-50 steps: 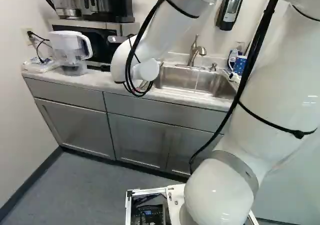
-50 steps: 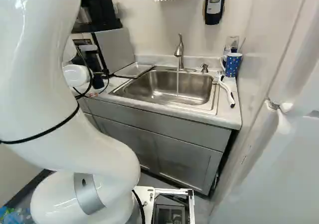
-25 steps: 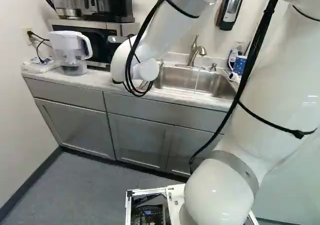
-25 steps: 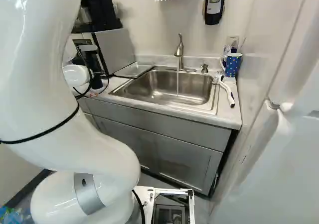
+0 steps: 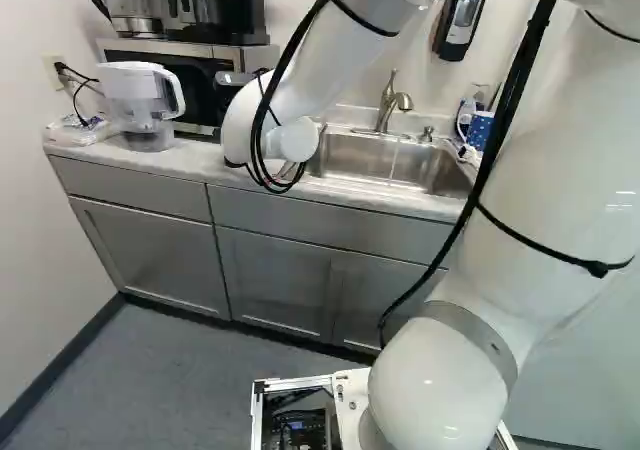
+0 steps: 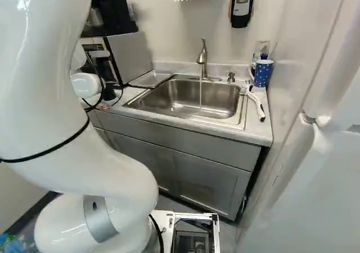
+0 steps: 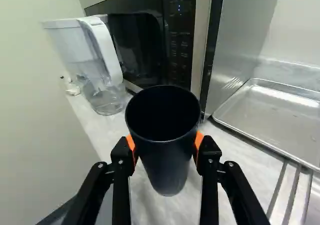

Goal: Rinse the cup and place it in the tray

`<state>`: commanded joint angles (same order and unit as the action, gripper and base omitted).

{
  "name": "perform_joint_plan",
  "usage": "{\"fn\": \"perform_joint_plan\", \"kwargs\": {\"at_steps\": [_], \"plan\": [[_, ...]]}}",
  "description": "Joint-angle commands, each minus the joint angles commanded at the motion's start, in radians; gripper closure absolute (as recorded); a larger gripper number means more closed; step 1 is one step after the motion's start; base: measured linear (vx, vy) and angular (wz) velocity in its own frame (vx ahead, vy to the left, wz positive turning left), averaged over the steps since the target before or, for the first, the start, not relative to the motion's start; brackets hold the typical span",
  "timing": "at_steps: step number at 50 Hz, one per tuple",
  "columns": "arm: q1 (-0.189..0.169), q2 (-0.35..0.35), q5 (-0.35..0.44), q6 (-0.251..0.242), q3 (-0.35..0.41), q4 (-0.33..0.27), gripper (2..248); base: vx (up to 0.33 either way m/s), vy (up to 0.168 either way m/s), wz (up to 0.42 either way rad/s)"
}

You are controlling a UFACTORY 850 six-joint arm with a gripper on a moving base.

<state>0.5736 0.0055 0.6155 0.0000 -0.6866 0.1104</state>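
Both orange pads of my gripper [image 7: 165, 147] press on a dark navy cup [image 7: 167, 160] from opposite sides in the wrist view. The cup's open mouth faces the camera; its base is low by the counter, but whether it touches cannot be told. In the base views my wrist joint hides the fingers. A metal tray [image 7: 280, 115] lies flat beside the microwave, apart from the cup; the right base view shows this tray [image 6: 152, 78] at the sink's edge. Water runs in a thin stream from the faucet [image 6: 202, 56] into the steel sink [image 6: 185, 101].
The microwave [image 7: 150, 35] and a clear water pitcher [image 7: 100, 60] stand close ahead of the gripper. A blue dotted mug [image 6: 262, 73] and a white-handled brush [image 6: 257, 105] are at the sink's far side. The counter [image 5: 190, 160] meets a wall beside the pitcher.
In the right base view, the dark shape beside my wrist joint looks slightly different. The base and the visible arm stand as before, and the water keeps running.
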Motion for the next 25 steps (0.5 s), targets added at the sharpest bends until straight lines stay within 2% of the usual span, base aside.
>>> {"fn": "perform_joint_plan", "kwargs": {"at_steps": [10,25], "plan": [[-0.011,-0.021,0.0,0.0,0.002,0.0,126,0.0,0.0,0.0],[-0.052,-0.058,0.0,0.0,0.005,0.0,126,0.0,0.0,0.0]]}}
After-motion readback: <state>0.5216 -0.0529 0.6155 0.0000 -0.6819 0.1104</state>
